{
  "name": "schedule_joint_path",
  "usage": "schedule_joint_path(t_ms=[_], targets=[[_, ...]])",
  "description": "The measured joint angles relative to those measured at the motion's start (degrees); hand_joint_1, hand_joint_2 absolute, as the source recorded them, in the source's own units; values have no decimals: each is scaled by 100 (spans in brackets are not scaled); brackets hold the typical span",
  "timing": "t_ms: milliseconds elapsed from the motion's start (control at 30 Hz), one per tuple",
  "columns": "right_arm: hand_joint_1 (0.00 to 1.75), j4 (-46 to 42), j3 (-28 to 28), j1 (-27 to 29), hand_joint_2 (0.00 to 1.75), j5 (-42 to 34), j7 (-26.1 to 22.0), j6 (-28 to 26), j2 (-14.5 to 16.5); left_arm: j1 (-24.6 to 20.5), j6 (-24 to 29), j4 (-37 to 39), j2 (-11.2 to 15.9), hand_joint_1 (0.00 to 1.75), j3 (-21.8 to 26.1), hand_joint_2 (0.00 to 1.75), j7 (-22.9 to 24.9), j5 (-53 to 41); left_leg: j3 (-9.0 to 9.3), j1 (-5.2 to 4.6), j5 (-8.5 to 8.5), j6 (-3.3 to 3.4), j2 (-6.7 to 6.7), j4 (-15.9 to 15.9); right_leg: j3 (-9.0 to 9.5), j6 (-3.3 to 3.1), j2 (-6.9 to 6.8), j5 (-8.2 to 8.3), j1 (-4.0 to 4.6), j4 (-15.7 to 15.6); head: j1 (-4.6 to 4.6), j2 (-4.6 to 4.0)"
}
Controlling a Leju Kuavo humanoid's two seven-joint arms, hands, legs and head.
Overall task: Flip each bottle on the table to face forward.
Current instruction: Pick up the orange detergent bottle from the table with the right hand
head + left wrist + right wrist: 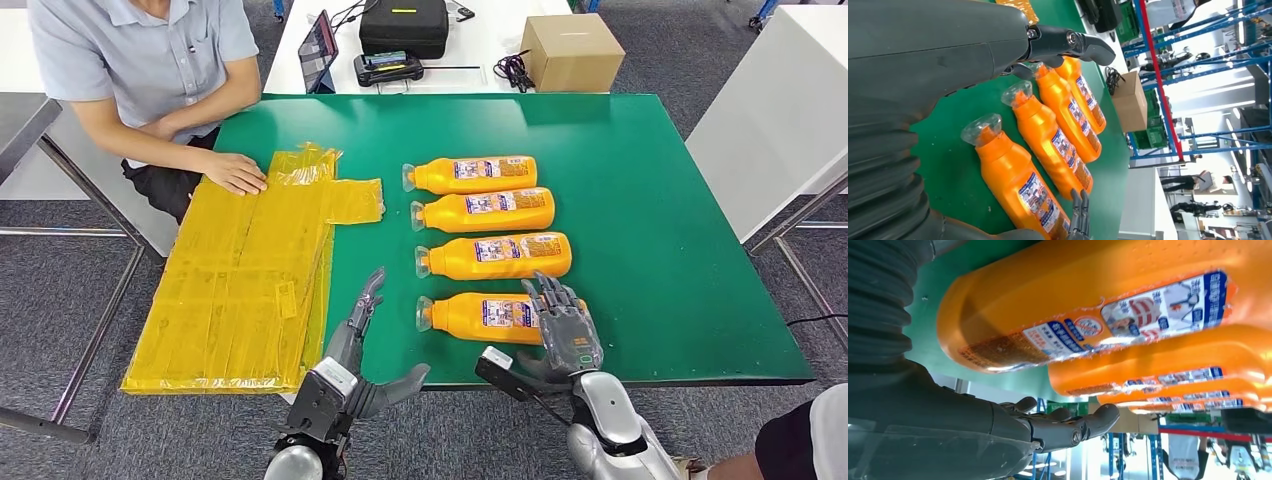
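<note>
Four orange bottles [492, 243] lie label-up in a row on the green table [660, 250], the right hand [565, 325] held fingers-spread at the nearest bottle [485, 316], the left hand [362, 335] open and empty beside it.

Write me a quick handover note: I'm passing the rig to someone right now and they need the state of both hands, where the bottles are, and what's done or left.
Left hand: open, holding nothing, raised beside the cap end of the nearest bottle.
Right hand: fingers spread at the base end of that bottle; whether it touches cannot be told.
Bottles: four orange ones lie on their sides in a row on the green table, caps toward the robot's left, labels up. The other three: second, third, farthest.
A person's hand rests on the yellow bags.
Done: all labels show. Left: confirm the nearest, then withdraw.
</note>
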Motion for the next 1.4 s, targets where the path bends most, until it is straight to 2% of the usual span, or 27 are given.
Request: schedule_joint_path(t_ms=[733,1400], targets=[[0,298,267,-426,175,15,488,723,-146,12,-156,0,4,0,5,175,192,15,0,0,0,1,0,0,1,0,0,0,0,0,0,0],[0,415,404,-667,175,-109,559,1053,-300,17,-185,0,14,0,7,175,207,14,1,0,0,1,0,1,1,1,0,1,0,0,-1,0]])
